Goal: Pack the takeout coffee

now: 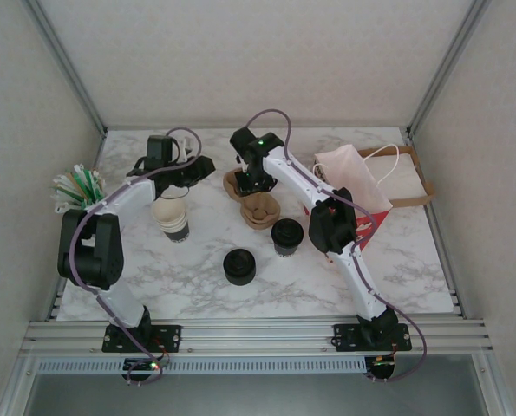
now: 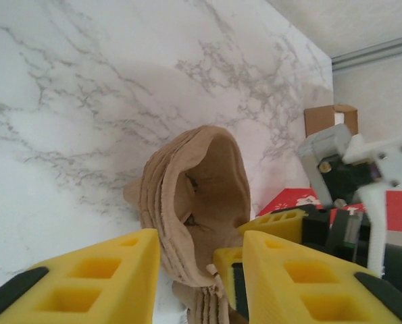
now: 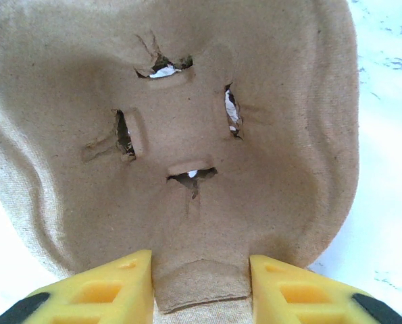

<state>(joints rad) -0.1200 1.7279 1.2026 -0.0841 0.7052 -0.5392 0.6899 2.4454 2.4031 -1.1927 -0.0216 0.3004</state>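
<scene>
Takeout coffee (image 1: 287,236): stands upright and lidded on the marble counter (image 1: 197,290), near its middle, touched by neither arm. Sits at 4 o'clock from the stack of pulp carriers (image 1: 259,210), just beside it. Has the short stack of black lids (image 1: 239,266) at its 8 o'clock and the stack of white cups (image 1: 171,218) well apart at its 9 o'clock.

Right pincer (image 1: 251,180): hangs over the far end of the carriers, at 11 o'clock from the coffee. Same right pincer (image 3: 199,260), from its own wrist: stands with jaws apart, a tab of a carrier's rim filling the gap between the yellow fingers. Cannot tell whether it presses on that tab or merely straddles it.

Left pincer (image 1: 203,166): points toward 3 o'clock, near the carriers' far-left side. Same left pincer (image 2: 201,237), from its own wrist: stands part open, gripping nothing, with the carriers just beyond its fingers.

Paper bag (image 1: 362,186): lies at 2 o'clock from the coffee, beyond the right arm.

Bundle of straws (image 1: 77,186): sits at the counter's 9 o'clock edge.
</scene>
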